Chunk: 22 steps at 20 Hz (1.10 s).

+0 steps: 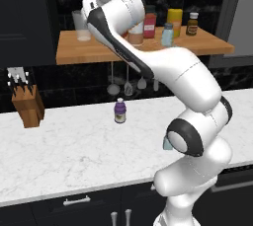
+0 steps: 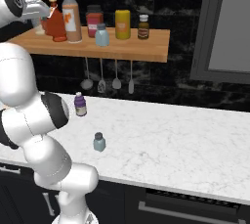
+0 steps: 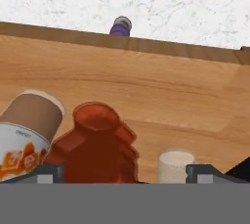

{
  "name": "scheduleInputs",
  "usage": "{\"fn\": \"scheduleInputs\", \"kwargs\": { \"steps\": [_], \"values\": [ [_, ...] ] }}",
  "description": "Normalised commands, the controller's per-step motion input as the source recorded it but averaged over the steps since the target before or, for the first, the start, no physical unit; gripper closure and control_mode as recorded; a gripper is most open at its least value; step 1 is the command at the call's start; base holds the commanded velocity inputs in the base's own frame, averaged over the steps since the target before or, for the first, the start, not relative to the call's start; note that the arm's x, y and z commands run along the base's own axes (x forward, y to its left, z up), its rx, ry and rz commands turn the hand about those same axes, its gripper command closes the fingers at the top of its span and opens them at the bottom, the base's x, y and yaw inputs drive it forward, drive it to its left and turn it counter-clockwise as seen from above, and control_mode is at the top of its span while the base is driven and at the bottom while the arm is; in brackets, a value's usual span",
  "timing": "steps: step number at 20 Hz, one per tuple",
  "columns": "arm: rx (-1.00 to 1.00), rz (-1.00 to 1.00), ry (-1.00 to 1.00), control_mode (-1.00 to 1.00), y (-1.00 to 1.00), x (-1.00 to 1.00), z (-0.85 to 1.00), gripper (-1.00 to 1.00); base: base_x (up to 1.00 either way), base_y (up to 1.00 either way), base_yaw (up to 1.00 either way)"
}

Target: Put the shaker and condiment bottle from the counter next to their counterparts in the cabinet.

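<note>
The hand [image 3: 125, 171] hangs over the wooden cabinet shelf [image 3: 161, 96] with its fingers spread wide apart; the red-brown condiment bottle [image 3: 95, 147] stands between them, and whether the fingers touch it I cannot tell. In the right base view that condiment bottle [image 2: 56, 18] stands on the shelf [image 2: 141, 47] touching or just beside the tall orange-labelled bottle [image 2: 72, 15] at its 3 o'clock, with a pale blue grey-capped shaker [image 2: 101, 35] farther along at 3 o'clock. The other shaker [image 2: 99, 142] stands upright on the white marble counter [image 2: 171, 140], near the front edge, with a small purple bottle [image 2: 80, 104] at its 11 o'clock, well apart.
</note>
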Motion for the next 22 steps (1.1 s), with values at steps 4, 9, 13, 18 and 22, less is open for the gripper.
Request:
{"fn": "scheduleInputs", "kwargs": {
  "steps": [4,9,13,18,22],
  "values": [
    [0.03,0.00,-0.02,-1.00,0.00,-0.94,0.06,-1.00,0.00,0.00,0.00],
    [0.05,-0.13,0.01,-1.00,-0.20,-0.78,0.00,-1.00,0.00,0.00,0.00],
    [0.09,-0.34,0.01,-1.00,-0.45,-0.95,0.00,-1.00,0.00,0.00,0.00],
    [0.05,-0.41,0.00,-1.00,-0.57,-0.87,-0.19,-1.00,0.00,0.00,0.00],
    [0.02,-0.45,0.00,-1.00,-0.57,-0.66,-0.50,-1.00,0.00,0.00,0.00]
  ]
}}
